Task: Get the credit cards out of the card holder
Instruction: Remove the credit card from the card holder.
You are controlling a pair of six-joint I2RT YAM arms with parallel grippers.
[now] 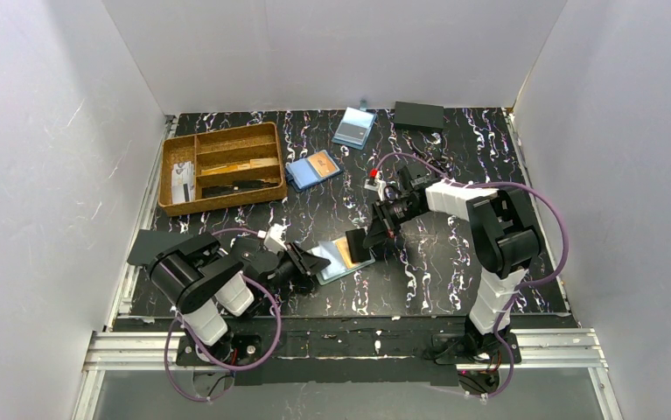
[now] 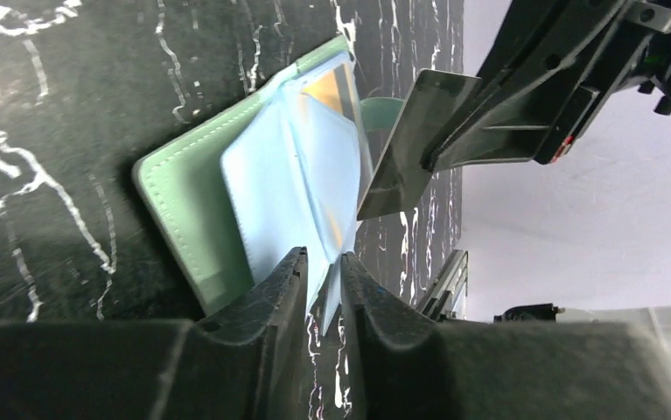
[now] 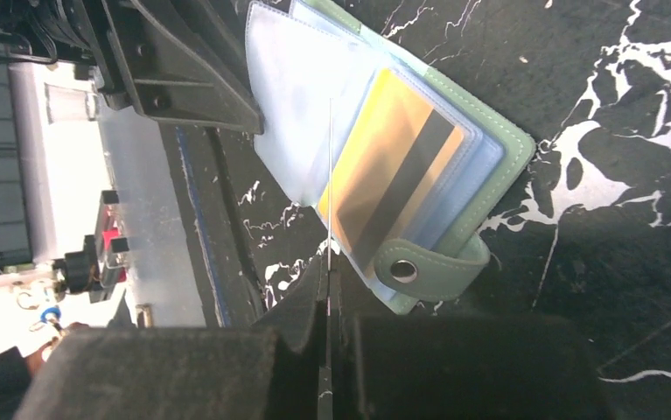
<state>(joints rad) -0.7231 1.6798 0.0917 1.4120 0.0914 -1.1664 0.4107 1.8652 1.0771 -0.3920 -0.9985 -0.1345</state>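
The card holder [image 1: 327,262] lies open on the black marbled table, a mint-green cover [image 2: 183,201] with pale-blue plastic sleeves. A yellow credit card [image 3: 393,175] with a black stripe sits in a sleeve beside the snap strap [image 3: 428,267]. My right gripper [image 3: 330,262] is shut on a dark credit card [image 2: 410,144], edge-on in the right wrist view and lifted clear of the sleeves. My left gripper [image 2: 323,262] sits at the holder's left edge. Its jaws are narrowly apart, with a corner of a sleeve loose in the gap. In the top view the left gripper [image 1: 312,261] and right gripper [image 1: 368,234] flank the holder.
A wooden divided tray [image 1: 174,175] stands at the back left. A bright blue holder with an orange card [image 1: 314,169], a pale-blue holder with a grey card [image 1: 354,128] and a dark flat case [image 1: 419,115] lie at the back. White walls close in three sides.
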